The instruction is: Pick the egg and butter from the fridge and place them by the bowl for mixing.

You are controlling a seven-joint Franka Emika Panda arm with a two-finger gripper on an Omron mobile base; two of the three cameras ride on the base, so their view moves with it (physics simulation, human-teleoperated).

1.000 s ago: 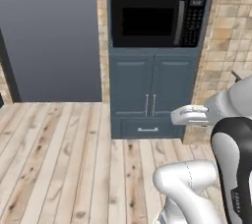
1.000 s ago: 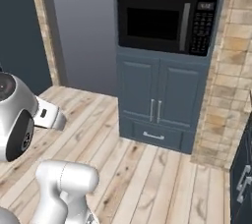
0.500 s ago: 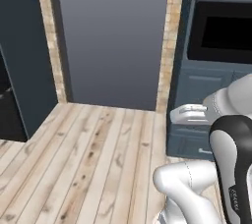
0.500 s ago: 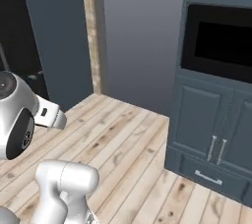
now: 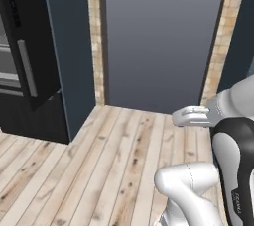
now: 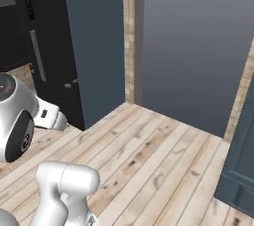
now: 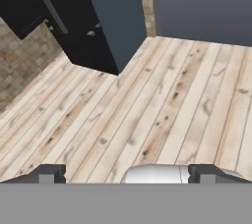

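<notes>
One tall black fridge [image 5: 34, 56], partly open.

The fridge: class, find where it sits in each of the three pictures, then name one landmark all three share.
Left base view: the fridge fills the left edge.
Right base view: it stands at upper left.
Hand view: it is at top left.
Shared landmark: the brick strip beside it.

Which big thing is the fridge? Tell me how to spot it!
Start at the wide grey wall with brick strips down its edges. Go left past the brick strip to the tall black fridge standing on the wooden floor. It alone has a long grey handle on its front.
</notes>
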